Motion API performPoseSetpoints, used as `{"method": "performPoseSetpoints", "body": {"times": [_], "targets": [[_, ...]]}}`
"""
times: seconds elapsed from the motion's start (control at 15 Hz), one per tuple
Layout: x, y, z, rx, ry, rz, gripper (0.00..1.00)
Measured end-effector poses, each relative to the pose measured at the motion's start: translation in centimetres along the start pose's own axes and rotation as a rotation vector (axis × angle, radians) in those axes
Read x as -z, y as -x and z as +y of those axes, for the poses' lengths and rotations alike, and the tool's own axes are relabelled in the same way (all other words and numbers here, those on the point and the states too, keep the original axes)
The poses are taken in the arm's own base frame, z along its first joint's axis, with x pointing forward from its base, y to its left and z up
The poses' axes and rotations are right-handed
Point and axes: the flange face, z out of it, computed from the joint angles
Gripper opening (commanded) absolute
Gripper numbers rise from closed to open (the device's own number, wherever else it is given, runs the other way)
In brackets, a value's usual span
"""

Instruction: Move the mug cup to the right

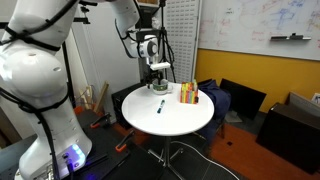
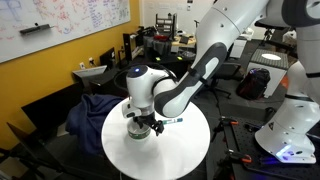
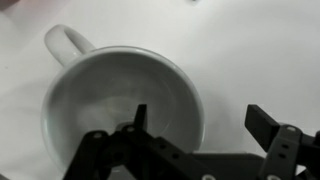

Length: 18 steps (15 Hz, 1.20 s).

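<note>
The mug cup (image 3: 110, 100) is pale, round and squat, with its handle at the upper left of the wrist view. It stands on the round white table (image 1: 150, 120), directly below the gripper in an exterior view (image 1: 158, 88). My gripper (image 3: 200, 125) is open and low over the mug. One finger is inside the bowl and the other is outside its right wall, with a gap to the wall. In an exterior view the gripper (image 2: 141, 124) hides part of the mug.
A red-orange-yellow striped block (image 1: 188, 93) stands on the table close to the mug. A thin dark pen (image 1: 160, 105) lies on the table in front of the mug. Chairs and a blue cloth (image 2: 95, 110) surround the table.
</note>
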Motion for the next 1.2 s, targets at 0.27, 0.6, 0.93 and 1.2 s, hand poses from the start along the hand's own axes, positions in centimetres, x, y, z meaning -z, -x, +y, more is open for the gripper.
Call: {"method": "performPoseSetpoints", "body": {"times": [0.27,0.6,0.93,1.2], "targets": [[-0.9,-0.1,0.8,0.007,-0.003,0.004,0.52],[-0.8,-0.5,1.4,0.007,0.004,0.01,0.14],[-0.6,-0.7,1.6,0.012,0.008,0.014,0.03],[-0.6,-0.7,1.6,0.025,0.006,0.014,0.03]]}}
